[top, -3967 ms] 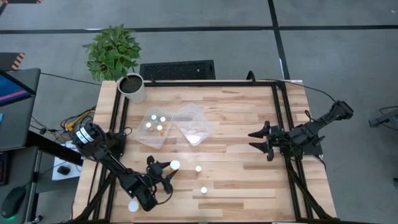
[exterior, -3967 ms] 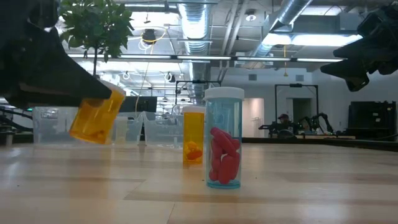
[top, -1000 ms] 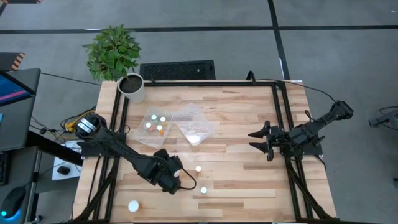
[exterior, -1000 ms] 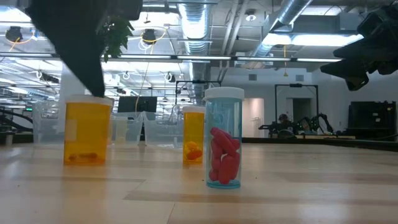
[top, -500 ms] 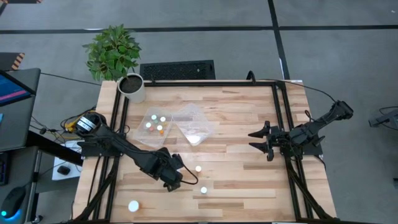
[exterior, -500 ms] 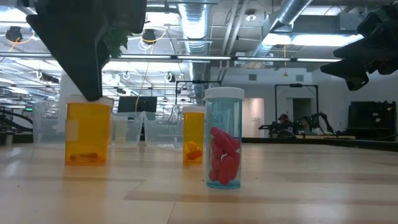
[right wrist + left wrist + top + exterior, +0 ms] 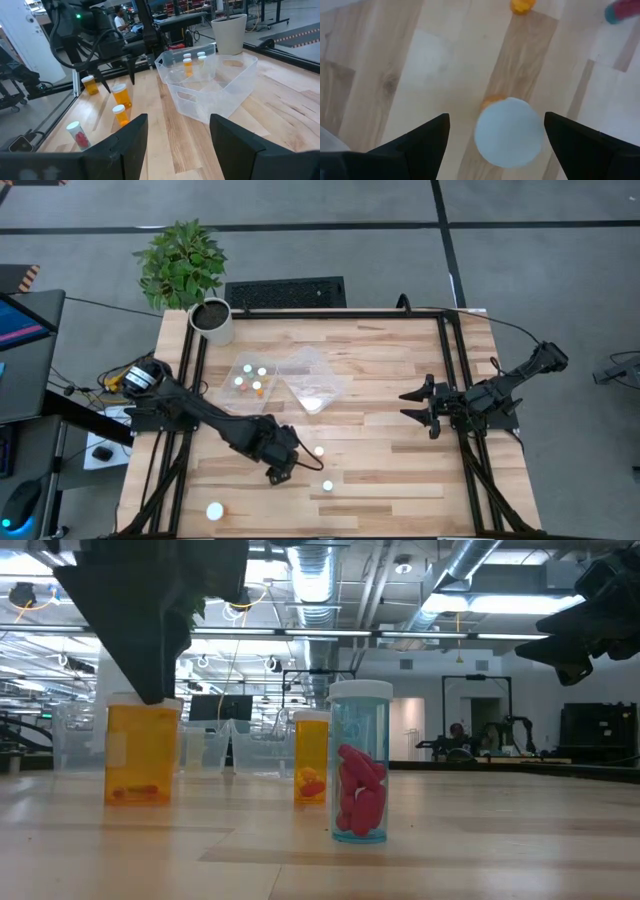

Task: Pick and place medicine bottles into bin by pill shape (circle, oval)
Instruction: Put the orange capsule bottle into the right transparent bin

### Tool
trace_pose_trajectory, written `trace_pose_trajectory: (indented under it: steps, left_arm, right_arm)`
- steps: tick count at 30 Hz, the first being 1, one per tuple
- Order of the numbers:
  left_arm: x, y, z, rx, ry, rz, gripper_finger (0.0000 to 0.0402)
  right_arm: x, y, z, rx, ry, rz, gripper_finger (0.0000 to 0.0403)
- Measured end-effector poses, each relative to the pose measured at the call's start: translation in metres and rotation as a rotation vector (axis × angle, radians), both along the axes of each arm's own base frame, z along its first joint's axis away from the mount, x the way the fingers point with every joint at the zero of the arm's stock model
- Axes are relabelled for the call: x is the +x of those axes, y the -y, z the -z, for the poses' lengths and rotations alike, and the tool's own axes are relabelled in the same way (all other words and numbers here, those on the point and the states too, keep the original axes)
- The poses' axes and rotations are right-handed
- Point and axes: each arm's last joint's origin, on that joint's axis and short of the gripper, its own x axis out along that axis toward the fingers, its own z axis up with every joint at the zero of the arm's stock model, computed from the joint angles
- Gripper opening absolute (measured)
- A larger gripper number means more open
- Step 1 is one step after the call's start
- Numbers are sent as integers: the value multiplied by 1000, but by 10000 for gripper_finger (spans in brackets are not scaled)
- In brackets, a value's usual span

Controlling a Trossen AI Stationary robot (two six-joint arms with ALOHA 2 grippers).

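— What do we see changed from four seconds back?

— Then the left gripper held an orange bottle tilted in the air near the bench's front left. Now that orange bottle stands upright on the wood, set down among the loose bottles, and the left arm has reached farther toward the middle. Over the last half second we see the gripper edge slightly closer to the small orange bottle. The right gripper has not moved; it waits above the bench's right side, jaws spread.

— And where does the bottle sit against the left jaws?

— In the left wrist view we look straight down on its white cap, lying between the two fingers, with clear wood on the left side only. The jaws stand wide, touching nothing. In the low view the dark gripper hangs directly over the cap.

— The rest?

— The blue bottle of red pills stands near the front. Several bottles lie in the left clear bin; another stands alone at the front left corner.
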Motion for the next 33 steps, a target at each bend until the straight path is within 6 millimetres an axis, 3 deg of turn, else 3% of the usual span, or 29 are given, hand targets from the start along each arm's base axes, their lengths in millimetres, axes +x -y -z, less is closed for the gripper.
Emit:
trace_pose_trajectory:
  steps: [25, 33]
  left_arm:
    - [0, -4, 11, -72, -25, 56, 318]
    - [1, -5, 10, -73, -16, 60, 273]
  right_arm:
    - [0, 0, 0, -2, 0, -1, 226]
    - [0, 0, 0, -1, 0, -2, 226]
